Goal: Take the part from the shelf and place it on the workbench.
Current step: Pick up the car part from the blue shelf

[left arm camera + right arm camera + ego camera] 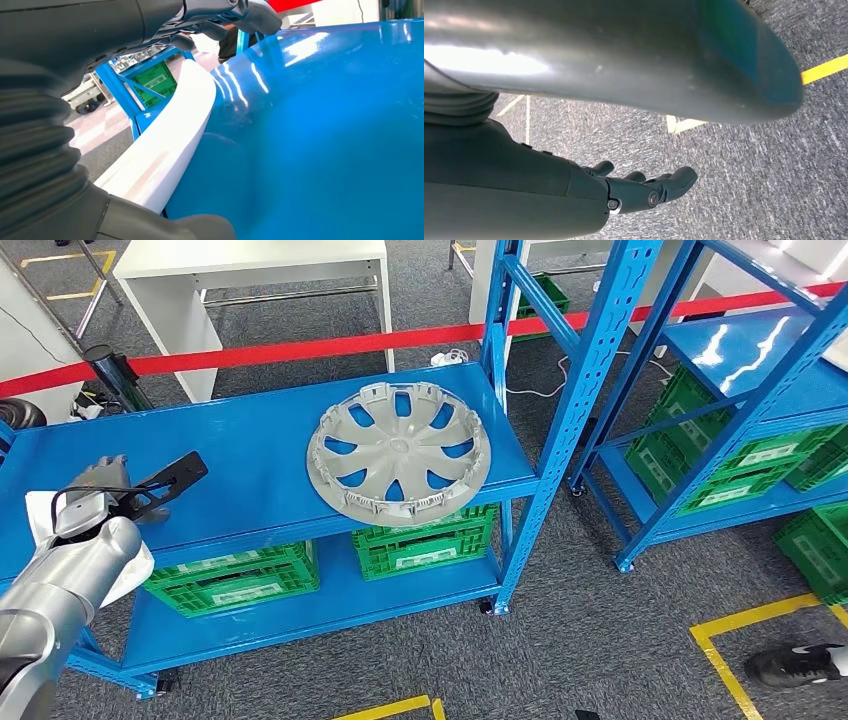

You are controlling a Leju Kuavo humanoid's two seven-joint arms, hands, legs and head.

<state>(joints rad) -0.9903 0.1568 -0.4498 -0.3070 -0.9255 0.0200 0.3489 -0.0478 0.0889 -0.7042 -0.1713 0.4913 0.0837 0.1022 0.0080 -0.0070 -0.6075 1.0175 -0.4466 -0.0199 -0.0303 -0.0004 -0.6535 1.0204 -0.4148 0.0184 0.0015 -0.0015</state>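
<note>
A round grey wheel cover [398,452] lies flat on the upper board of the blue shelf [250,440], towards its right end. At the shelf's left end a white curved part [38,515] rests on the board, partly under my left arm. My left hand [140,490] reaches over the board with dark fingers stretched out flat. In the left wrist view the white part [165,145] runs along the blue board [325,140] between the thumb and the fingers [250,15], which stay apart from it. My right hand [644,187] hangs over the carpet, fingers loosely spread and holding nothing.
Green crates [420,540] stand on the lower board. A second blue shelf [760,370] with more green crates is to the right. Red barrier tape [300,348] and a white table [250,270] lie behind. A person's shoe [800,665] is by yellow floor tape.
</note>
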